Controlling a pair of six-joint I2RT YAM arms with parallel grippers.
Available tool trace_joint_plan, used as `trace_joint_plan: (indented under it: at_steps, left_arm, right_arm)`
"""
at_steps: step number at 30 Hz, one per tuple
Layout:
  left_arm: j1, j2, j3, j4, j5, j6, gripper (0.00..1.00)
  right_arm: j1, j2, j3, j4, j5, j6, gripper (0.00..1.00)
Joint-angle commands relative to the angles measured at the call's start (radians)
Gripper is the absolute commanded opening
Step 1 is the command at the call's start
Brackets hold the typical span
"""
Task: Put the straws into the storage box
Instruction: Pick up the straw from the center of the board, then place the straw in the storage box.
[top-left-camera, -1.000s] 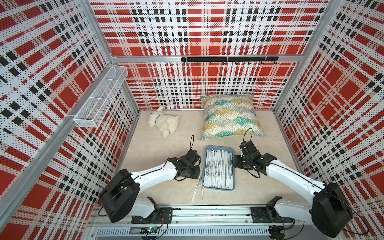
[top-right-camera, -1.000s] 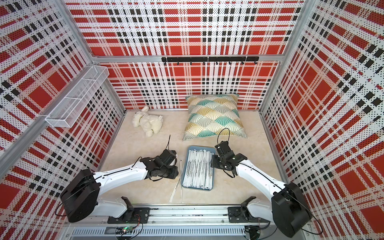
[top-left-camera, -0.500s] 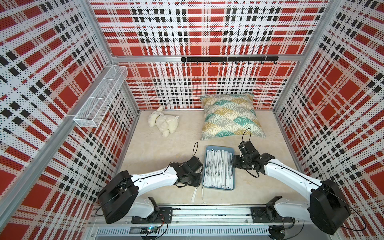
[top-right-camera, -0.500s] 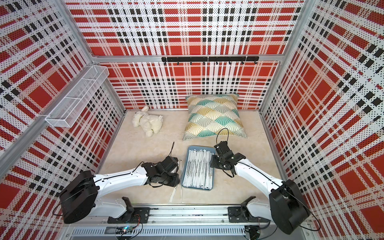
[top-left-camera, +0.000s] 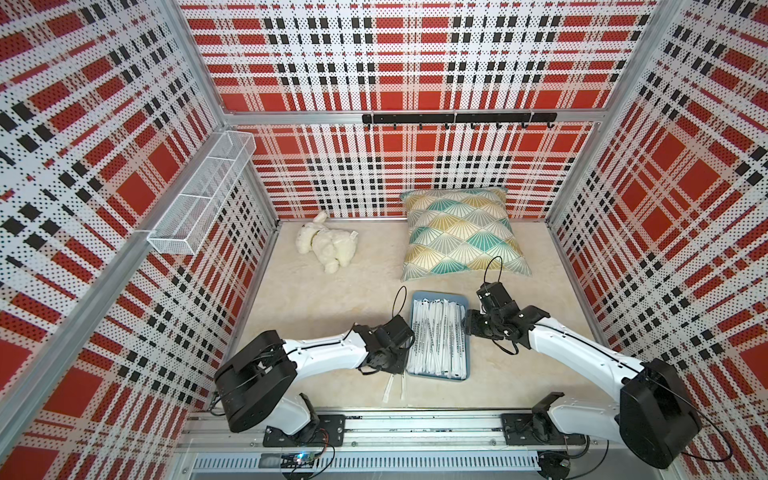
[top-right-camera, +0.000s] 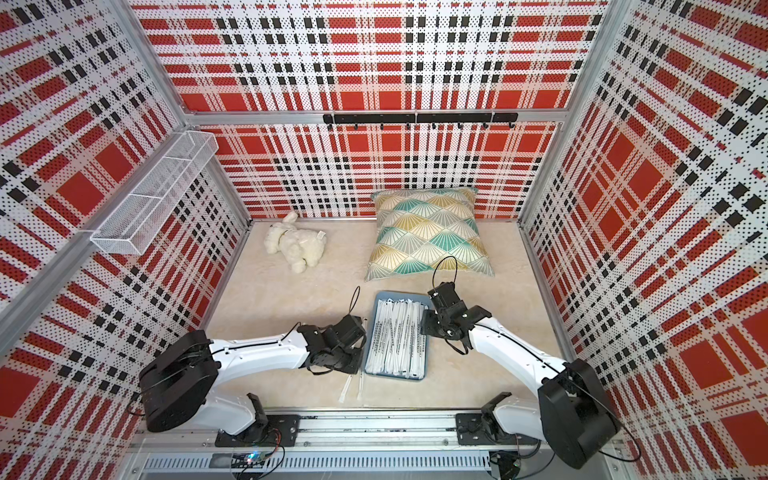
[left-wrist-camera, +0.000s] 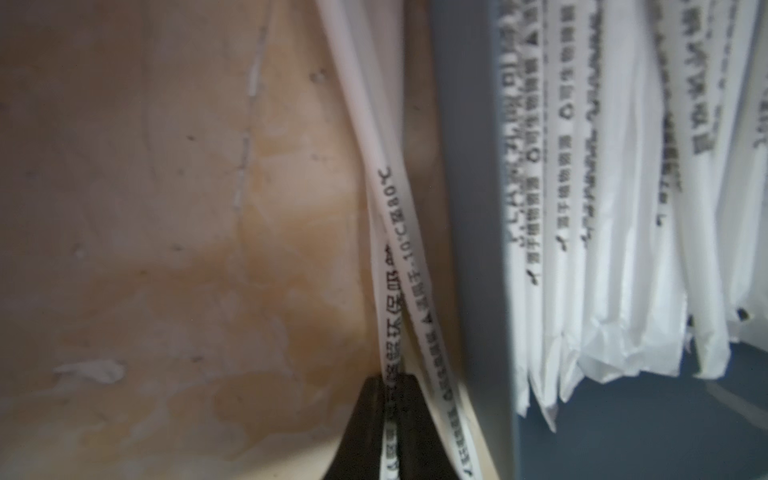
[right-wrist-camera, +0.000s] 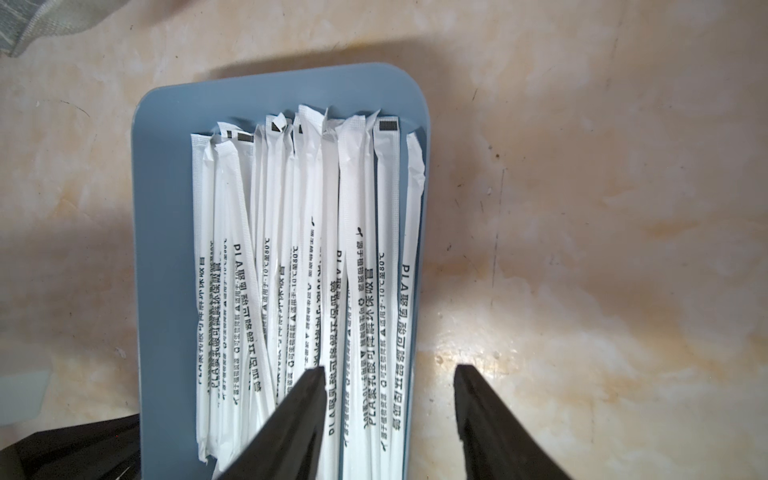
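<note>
Slate-blue plastic catches the eye first: the storage box (top-left-camera: 440, 294) sits on the beige marbled tabletop (top-left-camera: 332, 307) between the two arms. It is packed with paper-wrapped straws (top-left-camera: 438, 336) lying lengthwise, side by side and partly overlapping. Two loose straws (top-left-camera: 387, 388) remain outside it, on the table just beside its left wall, their near ends poking out from under the left arm.

The left gripper (left-wrist-camera: 384, 390) is down on them, its black fingers (left-wrist-camera: 365, 424) clamped tight on one straw (left-wrist-camera: 392, 324). The second straw (left-wrist-camera: 432, 353) crosses the first just beyond the fingertips and runs off along the box wall. The right gripper (right-wrist-camera: 390, 370) hangs with its jaws parted and holds nothing, one finger over the straws at the box's right edge and the other over bare table.

What worries me is that crossing. If the lift goes straight up, I expect the free straw to be dragged or flicked aside, perhaps farther from reach. The grip also looks to be on flat, slippery paper near one end, so the long limp length could droop and snag the box rim on the way over. With the box so full, a straw dropped carelessly may slide off the heap and back onto the table.
</note>
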Motion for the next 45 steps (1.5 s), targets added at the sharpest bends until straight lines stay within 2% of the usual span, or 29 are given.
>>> trace_joint_plan:
  at_steps: [1,6,10,13,16,19,23,29,36,42,45]
  left_arm:
    - [0.093,-0.025,-0.005,-0.110,-0.126,0.001,0.01]
    - [0.243,-0.096,0.063,-0.106,-0.159,0.024,0.00]
    - [0.295,-0.137,0.161,-0.107,-0.185,0.032,0.00]
    - [0.239,-0.148,0.222,-0.066,-0.160,0.013,0.00]
    - [0.099,-0.104,0.269,0.042,-0.097,-0.055,0.00]
    - [-0.017,-0.017,0.281,0.160,-0.053,-0.123,0.00]
    - [-0.086,0.116,0.297,0.197,-0.042,-0.146,0.00]
    - [-0.089,0.201,0.287,0.207,-0.053,-0.140,0.00]
    - [-0.058,0.210,0.223,0.223,-0.060,-0.177,0.00]
    - [-0.018,0.197,0.179,0.208,-0.038,-0.158,0.00]
    - [-0.015,0.203,0.191,0.203,-0.033,-0.139,0.03]
  right_arm:
    - [0.007,0.018,0.032,0.022,-0.007,-0.012,0.57]
    - [0.006,0.039,0.042,0.036,-0.019,-0.012,0.57]
    - [0.006,0.046,0.055,0.034,-0.026,-0.015,0.57]
    - [0.007,0.039,0.060,0.026,-0.013,-0.018,0.57]
    - [0.006,0.037,0.068,0.010,0.000,-0.021,0.57]
    - [0.006,0.032,0.070,0.008,0.008,-0.017,0.57]
    - [0.006,0.027,0.067,0.010,-0.009,-0.006,0.57]
    - [0.007,0.018,0.068,-0.004,-0.001,-0.014,0.56]
    - [0.007,0.015,0.063,-0.002,-0.001,-0.012,0.56]
    - [0.006,0.022,0.067,0.000,0.000,-0.018,0.56]
    - [0.006,0.028,0.066,0.008,-0.003,-0.016,0.56]
